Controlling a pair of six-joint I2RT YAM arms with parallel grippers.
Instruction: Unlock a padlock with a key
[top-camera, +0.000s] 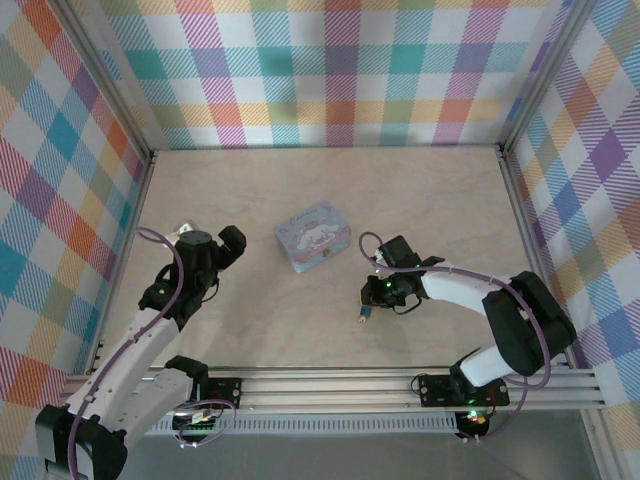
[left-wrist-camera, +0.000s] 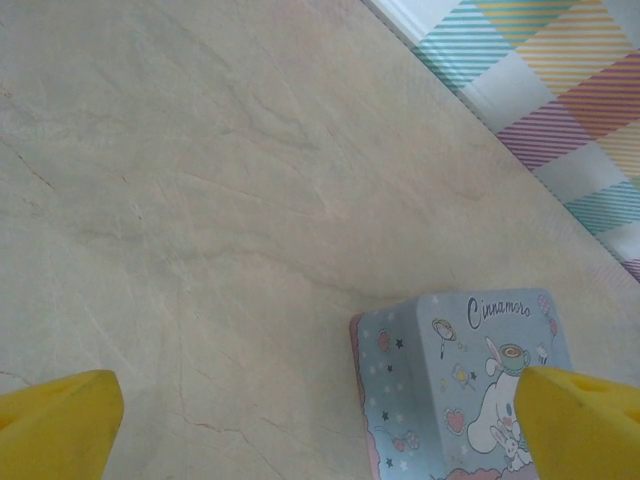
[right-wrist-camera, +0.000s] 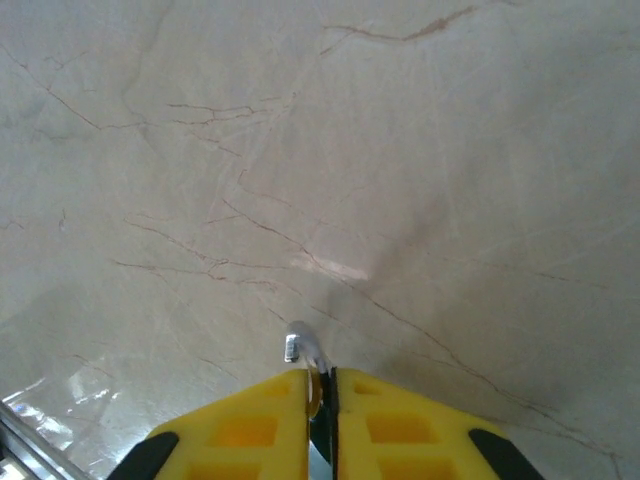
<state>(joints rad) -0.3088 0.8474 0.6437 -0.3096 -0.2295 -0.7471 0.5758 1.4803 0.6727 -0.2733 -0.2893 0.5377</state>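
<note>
My right gripper (right-wrist-camera: 320, 375) is shut on the tiny dark-blue padlock (right-wrist-camera: 322, 425), whose body shows as a dark sliver between the yellow fingers. Its thin metal shackle (right-wrist-camera: 303, 347) pokes out past the fingertips with one free end showing. A yellowish sliver, probably the key (right-wrist-camera: 314, 392), is pressed against the left finger. In the top view the padlock (top-camera: 365, 313) is a small blue speck at the tip of the right gripper (top-camera: 376, 300), low over the table. My left gripper (top-camera: 230, 241) stands open left of the tin, its fingers (left-wrist-camera: 60, 425) far apart and holding nothing.
The pale blue cartoon tin (top-camera: 313, 236) sits in the middle of the table, between the two arms; in the left wrist view the tin (left-wrist-camera: 450, 380) lies next to the right finger. Plaid walls (top-camera: 330, 70) enclose the table (top-camera: 440, 190) on three sides.
</note>
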